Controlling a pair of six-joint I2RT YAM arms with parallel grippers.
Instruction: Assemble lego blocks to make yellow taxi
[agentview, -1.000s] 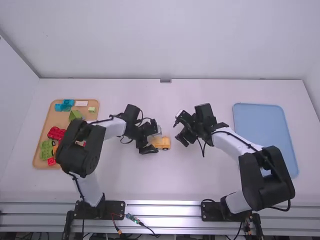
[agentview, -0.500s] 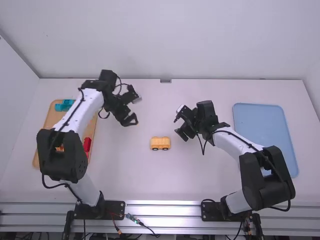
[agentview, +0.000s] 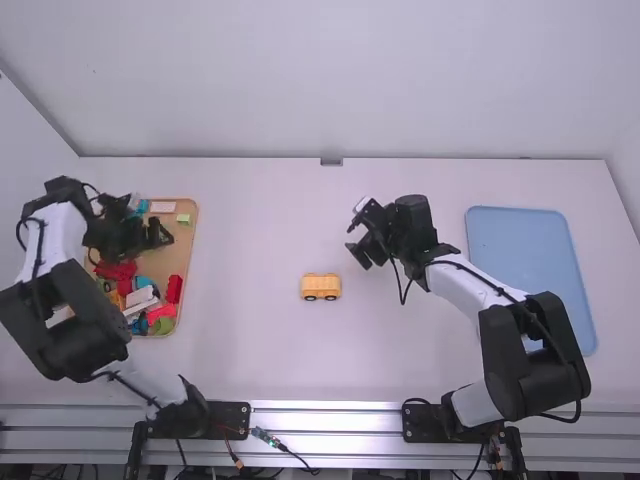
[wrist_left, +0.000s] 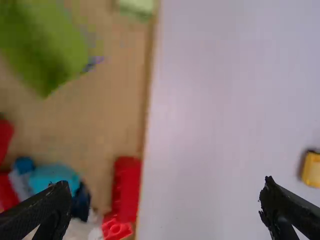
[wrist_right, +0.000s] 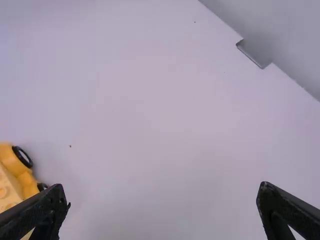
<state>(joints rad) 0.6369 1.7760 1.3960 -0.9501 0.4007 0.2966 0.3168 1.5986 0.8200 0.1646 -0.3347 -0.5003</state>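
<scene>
Yellow taxi (agentview: 321, 287), so far a low yellow block body on black wheels, stands near the middle of the white worktop (agentview: 250, 350), between the two arms and apart from both tools. Its studded top and wheels show at the edge of the right wrist view.

The right tool (agentview: 356, 234) is beyond the taxi and to its right, over the worktop, its fingers spread wide with nothing between them.

The left tool (agentview: 150, 228) is well off to the left, over the wooden tray (agentview: 186, 250). Its fingers are spread wide too, and they grip nothing.

Loose blocks lie in that tray. A long red block (agentview: 174, 289) lies by the edge nearest the taxi; white blocks (agentview: 142, 304), more red pieces (agentview: 118, 270) and a green piece (agentview: 162, 325) are bunched at the near end. Toward the far end lie a small pale green block (agentview: 183, 218), a flat white piece (agentview: 162, 207) and a teal block (agentview: 142, 207). A larger green block (wrist_left: 45, 50) shows in the left wrist view.

On the right side of the worktop is a blue tray (agentview: 520, 250), partly behind the right arm.
</scene>
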